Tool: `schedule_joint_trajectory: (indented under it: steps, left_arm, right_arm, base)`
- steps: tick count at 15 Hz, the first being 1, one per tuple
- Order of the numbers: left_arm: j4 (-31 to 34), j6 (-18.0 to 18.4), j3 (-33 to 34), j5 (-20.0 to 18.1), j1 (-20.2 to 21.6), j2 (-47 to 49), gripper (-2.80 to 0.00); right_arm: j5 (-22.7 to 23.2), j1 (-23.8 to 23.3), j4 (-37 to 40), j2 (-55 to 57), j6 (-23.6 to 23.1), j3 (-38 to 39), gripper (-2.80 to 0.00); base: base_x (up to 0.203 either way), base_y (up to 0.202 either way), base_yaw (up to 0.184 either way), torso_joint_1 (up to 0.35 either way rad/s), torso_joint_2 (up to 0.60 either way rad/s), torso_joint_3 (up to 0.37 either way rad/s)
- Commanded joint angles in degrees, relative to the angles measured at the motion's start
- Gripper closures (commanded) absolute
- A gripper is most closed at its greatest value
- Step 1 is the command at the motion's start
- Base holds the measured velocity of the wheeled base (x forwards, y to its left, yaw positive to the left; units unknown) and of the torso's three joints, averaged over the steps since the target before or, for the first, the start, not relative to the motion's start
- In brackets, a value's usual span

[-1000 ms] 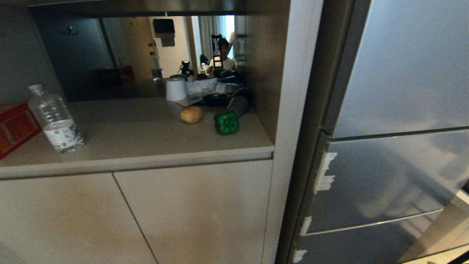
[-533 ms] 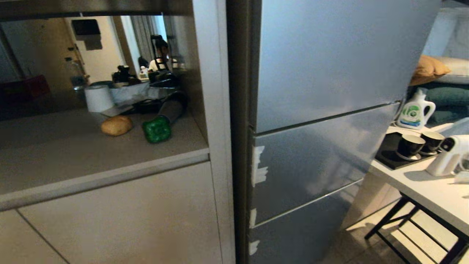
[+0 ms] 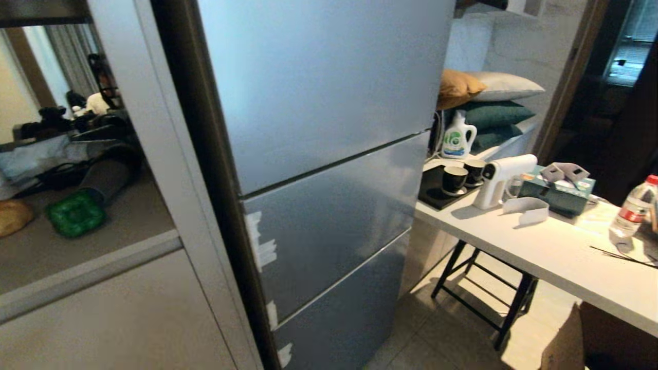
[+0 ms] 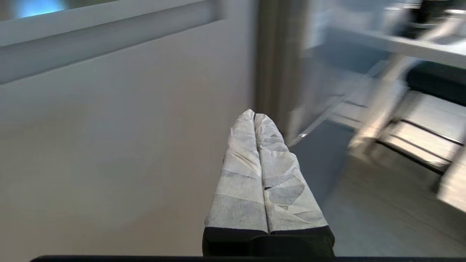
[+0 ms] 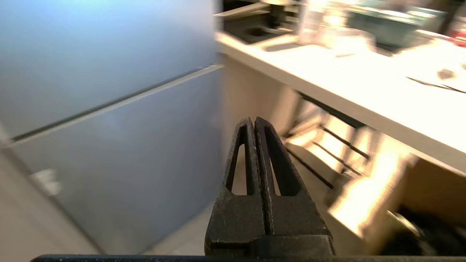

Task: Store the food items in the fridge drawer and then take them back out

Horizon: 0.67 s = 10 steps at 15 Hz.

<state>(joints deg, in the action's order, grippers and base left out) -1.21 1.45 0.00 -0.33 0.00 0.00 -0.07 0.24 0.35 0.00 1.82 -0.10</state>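
Observation:
In the head view, the tan potato [image 3: 10, 217] and the green bell pepper [image 3: 75, 215] lie side by side on the beige counter [image 3: 103, 241] at the far left. The silver fridge fills the middle. Its lower panels [image 3: 334, 221] [image 3: 344, 308] are closed, so the clear bin of the fridge drawer is hidden. Neither arm shows in the head view. My left gripper [image 4: 253, 114], its fingers wrapped in white tape, is shut and empty, low in front of the beige cabinet door [image 4: 109, 145]. My right gripper [image 5: 253, 120] is shut and empty, low beside the fridge's panels [image 5: 109, 145].
Right of the fridge stands a white table [image 3: 540, 246] with a black-legged stool under it. It carries two dark cups [image 3: 455, 180], a white spray gun [image 3: 496, 180], a tissue box [image 3: 558, 187] and a water bottle [image 3: 632, 208]. A cardboard box [image 3: 596, 339] sits on the floor at the bottom right.
The whole head view has swung to the right: the counter with the potato and pepper slid to the left edge, the fridge came to the middle, and the table appeared.

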Motion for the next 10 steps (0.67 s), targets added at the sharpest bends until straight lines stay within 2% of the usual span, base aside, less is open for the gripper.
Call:
schedule_joint_trajectory:
  steps: [1, 7, 10]
  left_arm:
    - [0.0, 0.0, 0.6, 0.0, 0.0, 0.1, 0.00]
    - [-0.7, -0.2, -1.3, -0.4, 0.0, 0.4, 0.00]
    - [-0.7, -1.9, -11.0, -1.8, -0.2, 10.4, 0.00]
  right_arm:
    - [0.0, 0.0, 0.0, 0.1, 0.0, 0.0, 0.00]
    - [0.0, 0.0, 0.1, 0.1, 0.0, 0.0, 0.00]
    - [0.0, 0.0, 0.0, 0.1, 0.0, 0.0, 0.00]
  base:
    - [0.001, 0.006, -0.177, 0.002, 0.00, 0.002]
    - [0.001, 0.007, -0.160, 0.002, 0.00, 0.002]
    - [-0.001, 0.002, -0.022, 0.002, 0.00, 0.001]
